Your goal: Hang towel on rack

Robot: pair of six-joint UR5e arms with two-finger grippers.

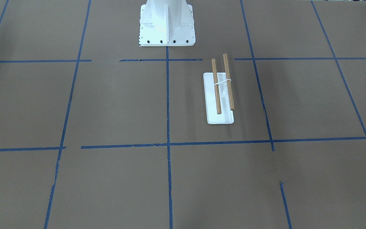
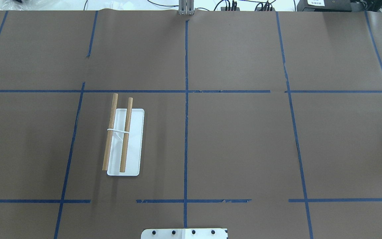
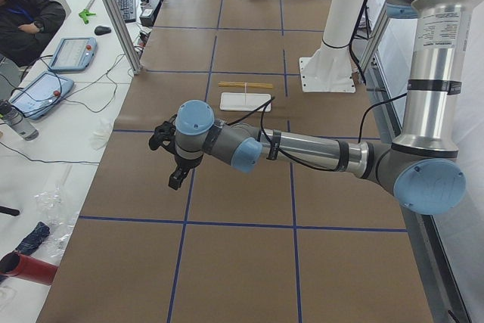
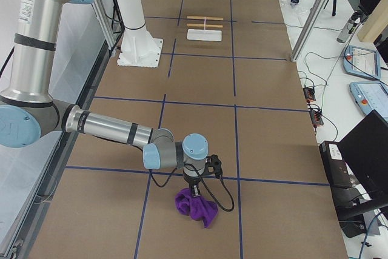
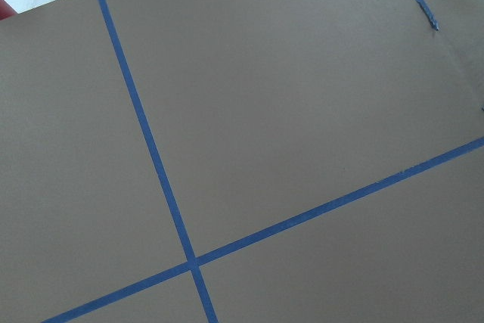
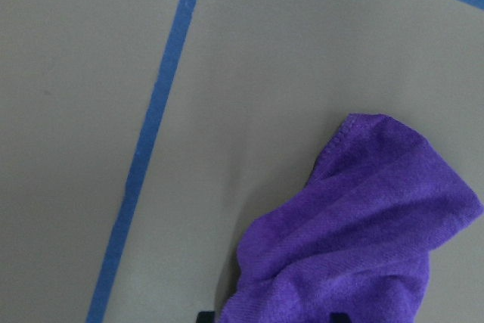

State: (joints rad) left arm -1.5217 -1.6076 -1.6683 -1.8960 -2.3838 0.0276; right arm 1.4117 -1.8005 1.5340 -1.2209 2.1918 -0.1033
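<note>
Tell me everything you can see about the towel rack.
The rack is a small stand: two parallel brown dowels, wood by their look, held level above a flat white rectangular base by a thin white support crossing them near mid-length. It stands upright on the brown table, on the robot's left side, its base inside one blue-taped square. Nothing hangs on it; only the table touches it.

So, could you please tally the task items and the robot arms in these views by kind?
Racks: 1, the rack
Towels: 1, the purple towel
Robot arms: 2, the left arm and the right arm
Total: 4
</note>
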